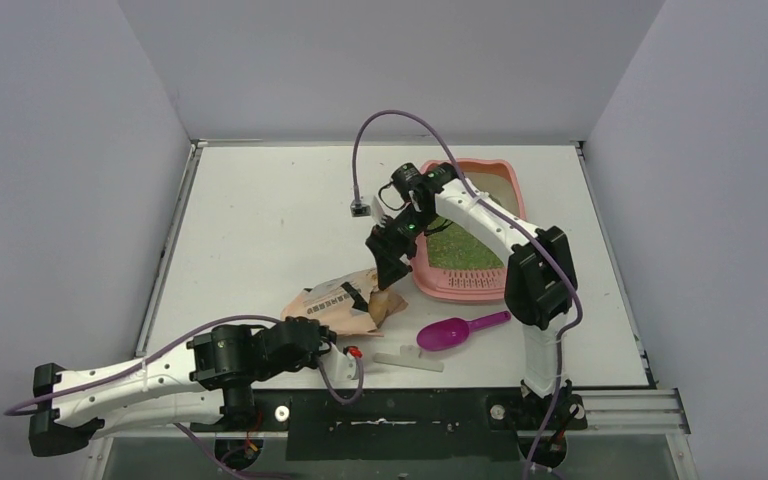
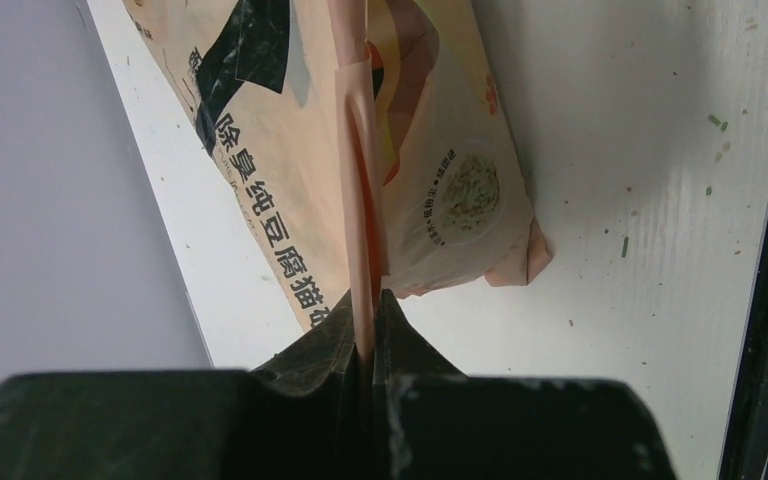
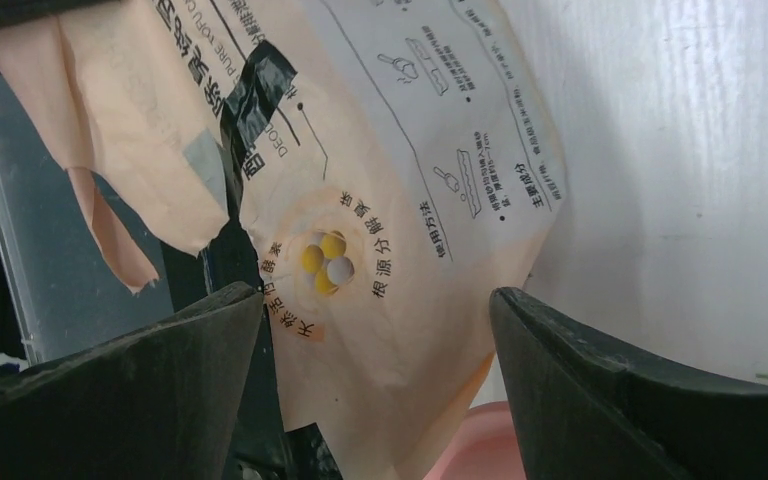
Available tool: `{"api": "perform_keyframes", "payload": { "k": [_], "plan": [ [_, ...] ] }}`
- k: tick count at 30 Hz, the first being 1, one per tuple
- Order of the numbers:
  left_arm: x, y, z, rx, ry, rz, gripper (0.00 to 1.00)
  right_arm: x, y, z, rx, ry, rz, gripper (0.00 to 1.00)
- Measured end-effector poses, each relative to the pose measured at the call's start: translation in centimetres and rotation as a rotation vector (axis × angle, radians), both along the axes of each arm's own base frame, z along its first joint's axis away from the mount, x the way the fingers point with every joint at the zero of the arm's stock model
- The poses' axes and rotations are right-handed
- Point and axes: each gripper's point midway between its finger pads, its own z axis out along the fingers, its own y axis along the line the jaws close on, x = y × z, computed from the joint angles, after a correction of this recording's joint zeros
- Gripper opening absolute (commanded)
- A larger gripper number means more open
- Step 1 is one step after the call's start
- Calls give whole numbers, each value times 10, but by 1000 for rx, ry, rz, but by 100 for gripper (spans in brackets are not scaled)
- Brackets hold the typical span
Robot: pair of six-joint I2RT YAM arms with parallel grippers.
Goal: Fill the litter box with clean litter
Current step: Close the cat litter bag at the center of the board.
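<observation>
Right arm (image 1: 480,215) partly hides the litter box (image 1: 460,288) at the counter's (image 1: 260,210) far right corner. Left jaws pinch the bag's (image 2: 440,180) seam; right jaws spread. White counter, grey walls (image 1: 60,200).

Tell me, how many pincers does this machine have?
2. The left pincer is shut on a flap of the litter bag near the front; the right pincer hangs open around the bag, beside the pink litter box.
</observation>
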Motion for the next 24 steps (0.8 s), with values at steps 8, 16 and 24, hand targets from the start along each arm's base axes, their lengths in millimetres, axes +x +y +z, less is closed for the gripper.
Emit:
{"api": "perform_keyframes", "payload": {
  "k": [8, 16, 24],
  "plan": [
    [2, 3, -5, 20, -4, 27, 0, -8, -6, -7, -22, -30, 80, 24],
    [6, 5, 0, -17, -18, 72, 2, -4, -8, -15, -36, -48, 47, 0],
    [5, 20, 2, -67, 31, 205, 67, 1, -14, -14, 27, -120, -134, 0]
  ]
}}
